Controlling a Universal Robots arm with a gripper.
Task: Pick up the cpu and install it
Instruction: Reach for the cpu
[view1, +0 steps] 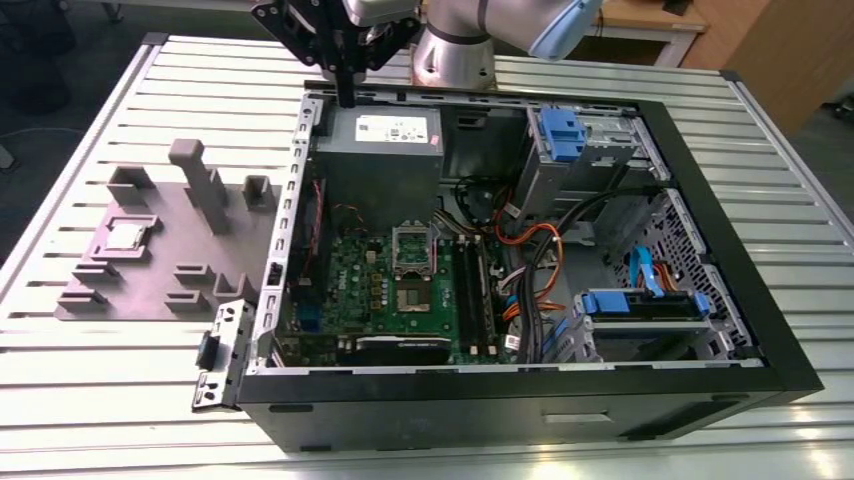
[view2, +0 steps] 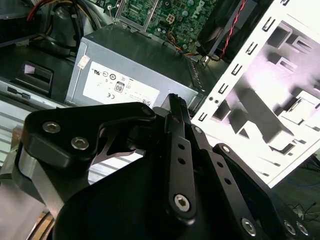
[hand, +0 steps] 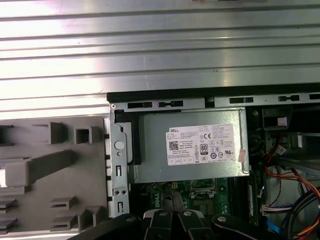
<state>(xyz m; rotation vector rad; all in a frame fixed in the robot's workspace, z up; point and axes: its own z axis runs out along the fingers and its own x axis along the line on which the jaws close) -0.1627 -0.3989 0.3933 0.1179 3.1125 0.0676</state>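
Silvery-grey on top with a thin pale rim, the cpu (view1: 127, 235) lies flat in a recess of a dull grey fixture plate (view1: 160, 292), close to the plate's edge at the exterior view's left. The plate rests on the slatted metal worktop (view1: 107, 400), just beside the open black computer case (view1: 467, 412), on the case's side toward the exterior view's left.

The gripper (view1: 347, 97) hangs over the far rim of the case, near its corner on the fixture's side, well apart from the cpu. Its black fingers (view2: 174, 102) are drawn together into one narrow blade with nothing between them. They point down at the big grey metal box (view1: 380, 160) with a white label, which sits in that corner of the case. In the second wrist view the closed tips stand over the box's edge.

Deeper in the case the green motherboard (view1: 367, 280) lies flat. On it stands the rectangular silver socket frame (view1: 411, 243), near the board's middle, toward the box. Orange and blue cables (view1: 527, 250) run across the case toward its other side.
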